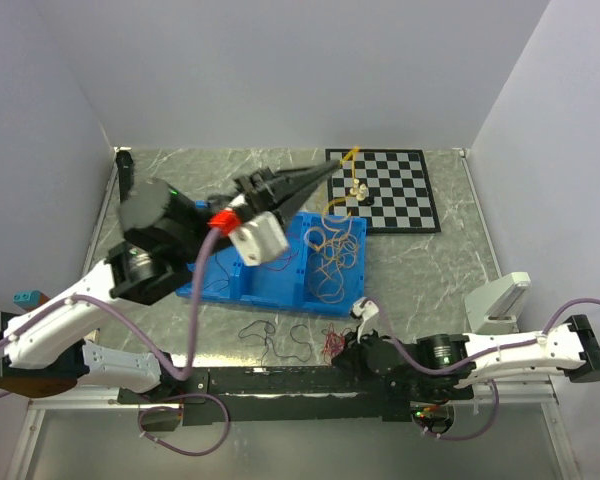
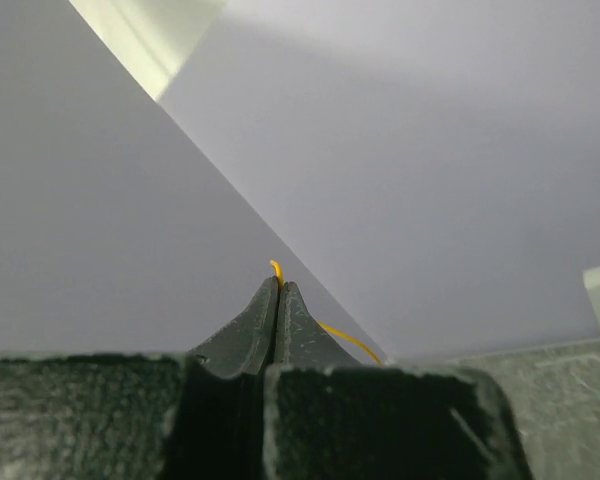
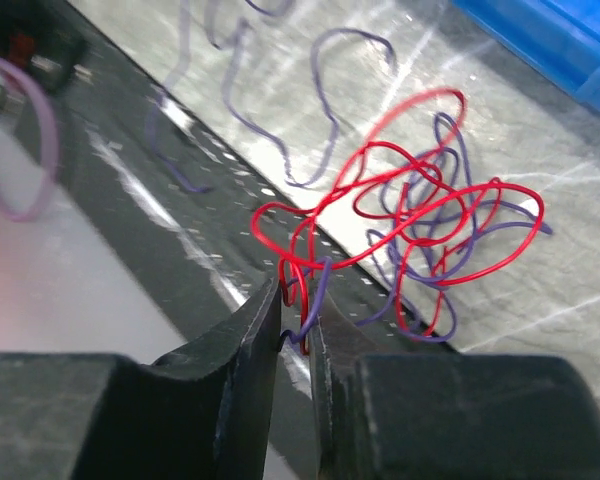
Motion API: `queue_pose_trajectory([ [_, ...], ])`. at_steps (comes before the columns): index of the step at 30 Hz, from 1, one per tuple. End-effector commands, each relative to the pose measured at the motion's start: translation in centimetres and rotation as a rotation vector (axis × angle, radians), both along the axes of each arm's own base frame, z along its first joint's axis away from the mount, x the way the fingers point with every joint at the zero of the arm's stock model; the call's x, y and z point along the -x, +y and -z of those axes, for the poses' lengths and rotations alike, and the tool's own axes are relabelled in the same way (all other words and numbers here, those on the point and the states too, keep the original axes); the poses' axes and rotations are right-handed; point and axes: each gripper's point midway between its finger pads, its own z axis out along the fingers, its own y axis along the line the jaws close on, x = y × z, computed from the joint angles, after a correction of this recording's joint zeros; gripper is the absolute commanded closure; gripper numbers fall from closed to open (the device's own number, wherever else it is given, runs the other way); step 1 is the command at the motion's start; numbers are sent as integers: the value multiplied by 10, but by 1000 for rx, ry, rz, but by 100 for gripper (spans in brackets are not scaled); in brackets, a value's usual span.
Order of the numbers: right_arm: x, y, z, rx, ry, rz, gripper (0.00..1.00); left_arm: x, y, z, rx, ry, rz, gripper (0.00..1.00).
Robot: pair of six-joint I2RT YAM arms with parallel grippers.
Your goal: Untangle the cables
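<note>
Perhaps halfway, I judge: the yellow-orange cable (image 1: pixel 335 255) lies bunched in the blue tray (image 1: pixel 280 282); a black strand (image 1: pixel 275 340) lies loose on the table (image 1: pixel 430 270); the red-and-dark tangle (image 3: pixel 410 225) at the near edge is not yet parted. The left gripper (image 2: pixel 278 285) is clamped on the yellow cable's raised end; the right gripper (image 3: pixel 298 315) has its jaws narrowly apart around a red and a dark strand.

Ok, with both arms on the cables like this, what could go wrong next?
The right gripper has red cable and black cable strands together between its jaws; pulling may tighten the tangle. The left gripper pinches the yellow cable near its very end, so it might slip. That raised cable hangs near the chess pieces and could topple them.
</note>
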Motion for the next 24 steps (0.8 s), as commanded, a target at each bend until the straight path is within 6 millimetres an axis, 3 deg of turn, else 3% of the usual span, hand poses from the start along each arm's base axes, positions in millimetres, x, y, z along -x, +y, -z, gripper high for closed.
queue_pose_trajectory([
  [1,2,-6,-9,-85,38,29,76,-27,-20,62,-69,128,-54,99],
  [7,-4,-20,-12,-130,46,76,74,-77,-38,157,-160,296,-147,99],
  [12,-3,-21,-11,-112,40,68,72,-118,-53,219,-227,381,-194,99],
  [19,-4,-20,-8,-71,26,68,69,-153,-74,282,-319,453,-216,99],
  [24,-5,-20,-8,-71,25,71,67,-162,-94,309,-368,494,-186,99],
])
